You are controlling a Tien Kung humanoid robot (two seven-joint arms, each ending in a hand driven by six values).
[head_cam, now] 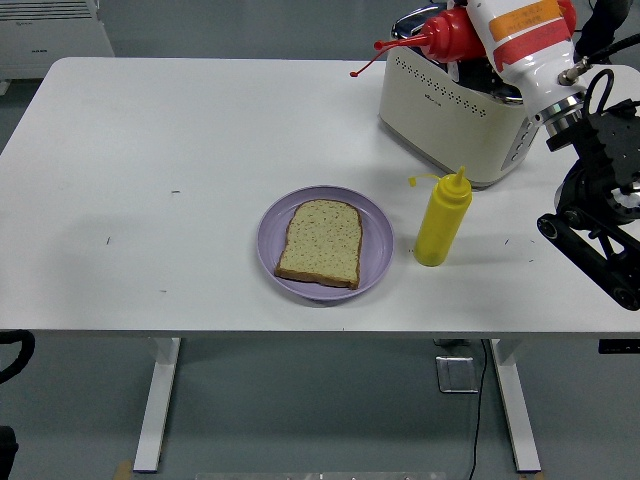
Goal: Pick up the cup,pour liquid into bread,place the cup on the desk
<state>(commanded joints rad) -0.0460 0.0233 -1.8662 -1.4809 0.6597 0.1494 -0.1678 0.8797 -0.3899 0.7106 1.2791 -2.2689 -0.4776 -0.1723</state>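
Note:
A red squeeze bottle (pixel 447 33) is held high over the toaster by my right hand (pixel 478 40), tipped sideways with its nozzle pointing left. The white forearm (pixel 525 40) covers most of the hand and the bottle's back end. A slice of bread (pixel 320 242) lies flat on a purple plate (pixel 375 240) near the table's front edge, well below and to the left of the bottle. The left arm rests at the lower left edge (pixel 12 350); its hand is out of the picture.
A yellow squeeze bottle (pixel 441 217) stands upright just right of the plate. A cream and chrome toaster (pixel 450 100) sits at the back right. My black right arm linkage (pixel 600 220) hangs over the table's right end. A white appliance (pixel 50 30) stands behind the table.

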